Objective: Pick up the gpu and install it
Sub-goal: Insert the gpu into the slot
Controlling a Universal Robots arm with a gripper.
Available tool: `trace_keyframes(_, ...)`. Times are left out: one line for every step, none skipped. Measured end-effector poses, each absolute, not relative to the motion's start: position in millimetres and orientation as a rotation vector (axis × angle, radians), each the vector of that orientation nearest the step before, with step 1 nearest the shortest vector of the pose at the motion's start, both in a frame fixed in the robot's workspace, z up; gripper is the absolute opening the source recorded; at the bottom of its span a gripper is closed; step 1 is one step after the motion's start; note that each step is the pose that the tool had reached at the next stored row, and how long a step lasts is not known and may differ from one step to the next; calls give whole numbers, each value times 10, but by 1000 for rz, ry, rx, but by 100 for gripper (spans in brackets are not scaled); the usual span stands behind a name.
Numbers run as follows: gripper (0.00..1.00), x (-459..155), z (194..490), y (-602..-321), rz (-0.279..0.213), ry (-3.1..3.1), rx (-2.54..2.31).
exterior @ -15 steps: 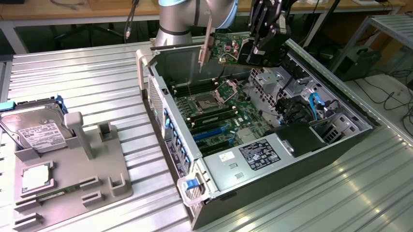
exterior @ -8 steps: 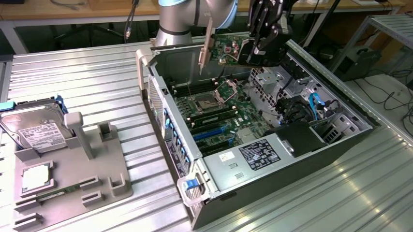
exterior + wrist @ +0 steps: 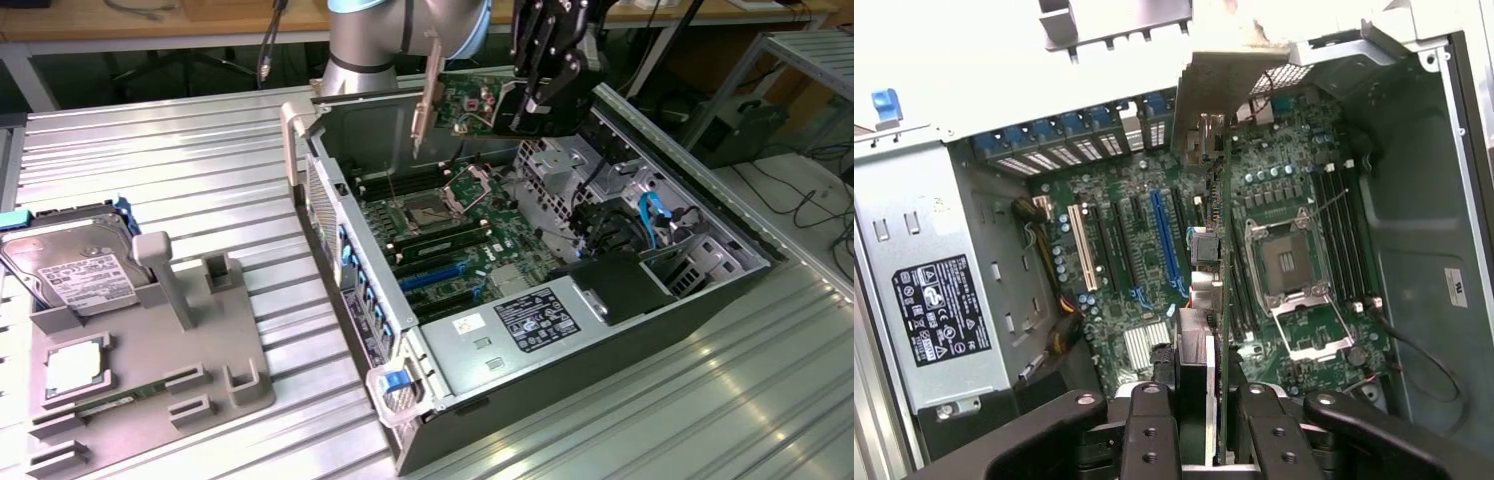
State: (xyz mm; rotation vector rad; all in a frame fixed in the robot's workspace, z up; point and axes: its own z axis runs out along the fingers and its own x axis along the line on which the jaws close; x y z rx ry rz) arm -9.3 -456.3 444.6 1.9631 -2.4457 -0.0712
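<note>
gripper [image 3: 538,112] holds gpu [image 3: 470,104] edge-on above the open computer case [image 3: 371,130].

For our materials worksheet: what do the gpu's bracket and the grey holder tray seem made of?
The gpu's bracket looks like thin pale bare sheet metal. The holder tray seems matt grey plastic: blocky posts, no gleam; painted metal is possible.

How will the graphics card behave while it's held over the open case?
Probably stiff: the card juts straight from the gripper without sagging. Likely lightish, but the metal bracket at its far end could lever it in the grip. Bare components suggest it's fragile if knocked against the case.
</note>
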Motion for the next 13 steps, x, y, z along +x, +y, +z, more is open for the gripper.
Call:
trace_keyframes(28,-93,4446,-4564,-71,-2440,1970)
trace_keyframes(28,-93,4446,-4564,-71,-2434,1977)
trace_keyframes(28,-93,4446,-4564,-71,-2428,1985)
trace_keyframes(28,-93,4446,-4563,-71,-2420,1994)
trace_keyframes(28,-93,4446,-4564,-71,-2414,2001)
trace_keyframes(28,-93,4446,-4564,-71,-2406,2011)
trace_keyframes(28,-93,4446,-4563,-71,-2400,2017)
trace_keyframes(28,-94,4446,-4564,-71,-2395,2023)
trace_keyframes(28,-93,4446,-4564,-71,-2389,2030)
trace_keyframes(28,-93,4446,-4563,-71,-2383,2036)
trace_keyframes(28,-93,4446,-4564,-71,-2377,2043)
trace_keyframes(28,-93,4446,-4564,-71,-2371,2050)
trace_keyframes(28,-93,4446,-4564,-71,-2361,2062)
